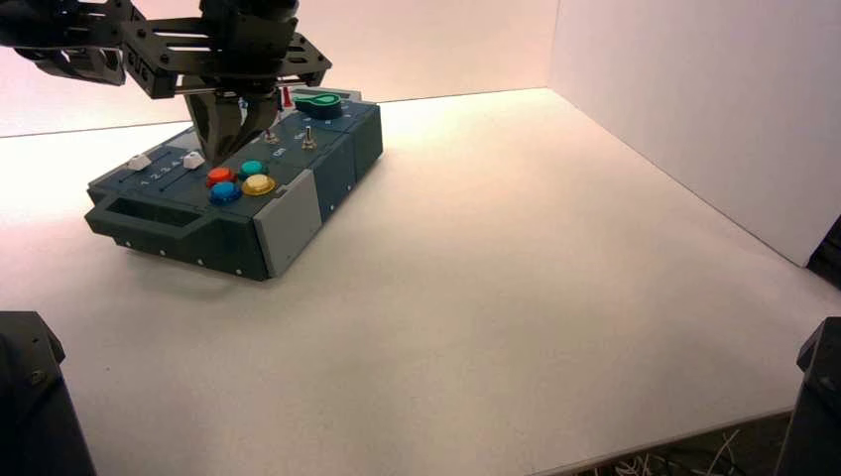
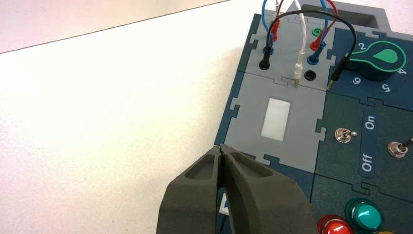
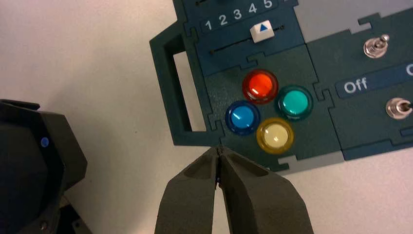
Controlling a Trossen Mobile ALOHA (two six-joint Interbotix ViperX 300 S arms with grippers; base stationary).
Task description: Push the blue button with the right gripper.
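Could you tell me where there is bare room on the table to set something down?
The table is bare right of the box, out to the white wall, and in front of it. It is crowded over the box: the left gripper and right gripper, both shut, hang there.

Your right gripper (image 3: 220, 150) has matte charcoal fingers (image 3: 263, 195), each tapered with a shallow recessed pocket, under a wide black slotted plate (image 1: 238, 55). Your left gripper (image 2: 221, 147) has matching fingers. A black arm housing (image 3: 34, 161) bears a small blue dot.
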